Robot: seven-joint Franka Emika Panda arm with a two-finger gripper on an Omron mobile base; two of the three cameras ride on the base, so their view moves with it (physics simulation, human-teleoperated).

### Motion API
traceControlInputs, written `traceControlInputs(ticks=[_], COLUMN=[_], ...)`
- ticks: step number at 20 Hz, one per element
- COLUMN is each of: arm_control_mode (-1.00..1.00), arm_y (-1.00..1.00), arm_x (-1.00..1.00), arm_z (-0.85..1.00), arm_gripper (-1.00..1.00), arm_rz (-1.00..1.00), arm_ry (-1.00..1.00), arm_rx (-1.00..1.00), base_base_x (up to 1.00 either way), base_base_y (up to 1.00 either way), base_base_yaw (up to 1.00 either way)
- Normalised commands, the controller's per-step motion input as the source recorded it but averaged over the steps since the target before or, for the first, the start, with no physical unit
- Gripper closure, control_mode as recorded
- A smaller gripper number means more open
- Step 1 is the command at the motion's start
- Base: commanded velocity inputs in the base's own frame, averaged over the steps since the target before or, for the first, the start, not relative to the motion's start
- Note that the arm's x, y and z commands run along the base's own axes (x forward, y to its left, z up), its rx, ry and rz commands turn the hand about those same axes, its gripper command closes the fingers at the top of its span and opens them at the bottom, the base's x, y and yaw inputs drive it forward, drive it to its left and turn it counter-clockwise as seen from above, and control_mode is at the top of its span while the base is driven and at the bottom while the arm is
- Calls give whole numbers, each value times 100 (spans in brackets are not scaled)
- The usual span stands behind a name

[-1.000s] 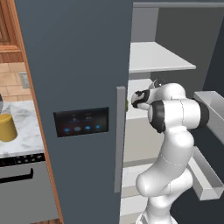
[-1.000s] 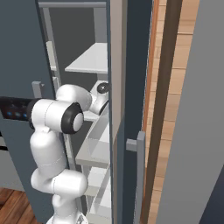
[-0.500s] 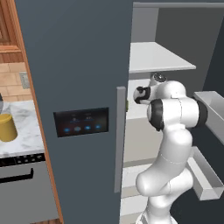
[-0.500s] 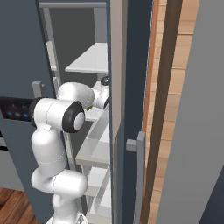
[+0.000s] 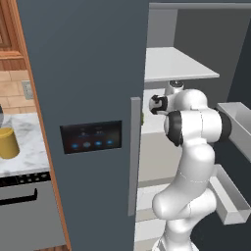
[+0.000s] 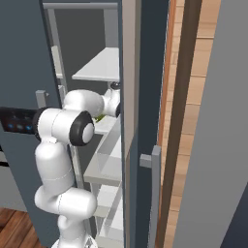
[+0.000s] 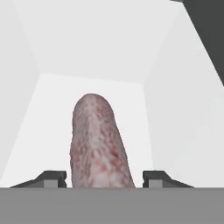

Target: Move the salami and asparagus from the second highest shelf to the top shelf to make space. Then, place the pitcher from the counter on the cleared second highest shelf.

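The salami (image 7: 98, 140), pinkish-brown and mottled, lies lengthwise on the second highest shelf (image 7: 52, 105) and points away from me. My gripper (image 7: 105, 177) is open. One fingertip (image 7: 54, 177) stands on each side of the salami's near end, with a thin gap on both sides. My arm reaches into the dark grey fridge under the top shelf (image 5: 179, 63). A bit of the green asparagus (image 6: 100, 117) shows beside my wrist on the second highest shelf (image 6: 109, 127). The mustard-yellow pitcher (image 5: 8, 142) stands on the marble counter (image 5: 29, 149) at the far left.
The fridge door (image 5: 88, 98) with its dark touch panel stands between the counter and the fridge interior, close to my hand. Door bins (image 5: 230, 203) jut out at the right. A wooden cabinet side (image 6: 186, 121) borders the fridge. Lower shelves (image 6: 104, 167) lie beneath my arm.
My hand has lifted slightly and eased deeper into the fridge at the second highest shelf. The base and the pitcher have stayed where they were.
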Motion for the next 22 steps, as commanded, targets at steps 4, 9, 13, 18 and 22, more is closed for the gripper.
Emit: traceControlInputs(ticks=[4, 9, 13, 18, 22], arm_control_mode=[-100, -100, -100, -100, -100], arm_y=[31, 31, 21, 2, 0], arm_x=[-60, -70, -73, -90, -79], arm_z=[-73, -73, -56, -4, 38], arm_gripper=[100, 100, 100, 100, 100], arm_rz=[0, 0, 0, -2, -3], arm_ry=[-8, -20, -20, -4, 2], arm_rx=[0, 0, 0, 0, 0], base_base_x=[0, 0, 0, 0, 0], base_base_y=[0, 0, 0, 0, 0], base_base_yaw=[0, 0, 0, 0, 0])
